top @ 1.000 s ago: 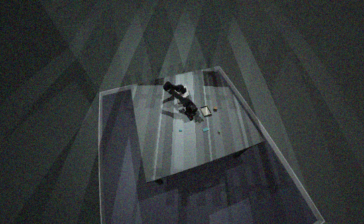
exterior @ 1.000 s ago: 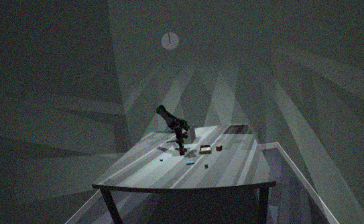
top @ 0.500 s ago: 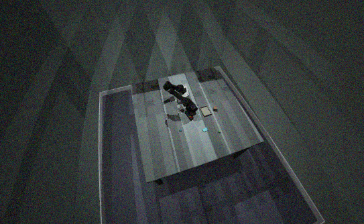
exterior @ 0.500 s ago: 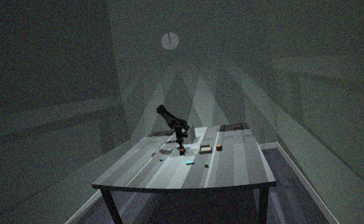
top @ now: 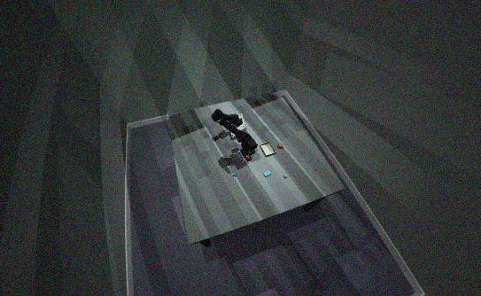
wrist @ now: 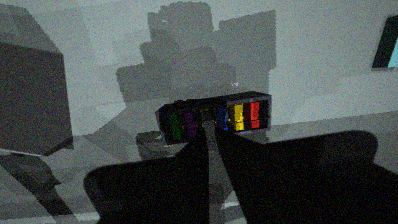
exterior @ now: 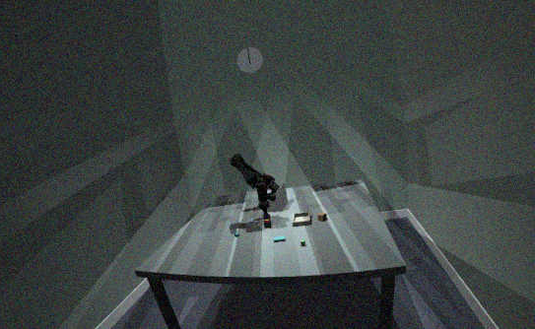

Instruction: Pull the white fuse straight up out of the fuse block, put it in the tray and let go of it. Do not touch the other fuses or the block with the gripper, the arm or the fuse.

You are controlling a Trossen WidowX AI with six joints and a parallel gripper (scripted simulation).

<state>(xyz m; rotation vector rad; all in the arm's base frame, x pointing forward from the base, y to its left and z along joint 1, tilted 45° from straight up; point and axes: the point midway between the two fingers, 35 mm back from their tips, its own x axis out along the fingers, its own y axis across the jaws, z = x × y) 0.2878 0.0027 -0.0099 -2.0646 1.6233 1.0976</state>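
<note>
White fuse: pale strip (wrist: 210, 134) in the grip, at the middle of the row as the wrist view has it; hidden in the other two views.
End effector (top: 249, 154) (exterior: 267, 221) (wrist: 210, 133): nearly closed, only a narrow gap left, fingers pinching the white fuse.
Fuse block (top: 248, 159) (exterior: 267, 226) (wrist: 270, 112): on the bench (top: 288, 195) (exterior: 320, 258) (wrist: 320, 85), below the fingertips. Place between purple and blue looks dark; judged that the fuse is at least partly drawn. Full clearance: cannot tell.
Other fuses: green fuse (wrist: 174, 125), purple fuse (wrist: 190, 123), blue fuse (wrist: 224, 118), yellow fuse (wrist: 239, 116), red fuse (wrist: 255, 114), all in the row. Blue partly shaded; contact with fingers not readable.
Tray (top: 267, 149) (exterior: 301, 224): beside the block, no fuse seen in it.
Progress: grasp done, pull likely under way. Left: clear the block, carry across, lower, release.
Arm (top: 244, 139) (exterior: 247, 170): elbow raised, upper portion slanting, last stretch dropping near upright to the end effector over the block. Wrist view looks obliquely onto the row, dark fingers filling the lower part.
Next: keep the rise vertical until the fuse's lower end is free, then go sideways to the tray. Early sideways travel could catch blue or purple, or drag the block.
</note>
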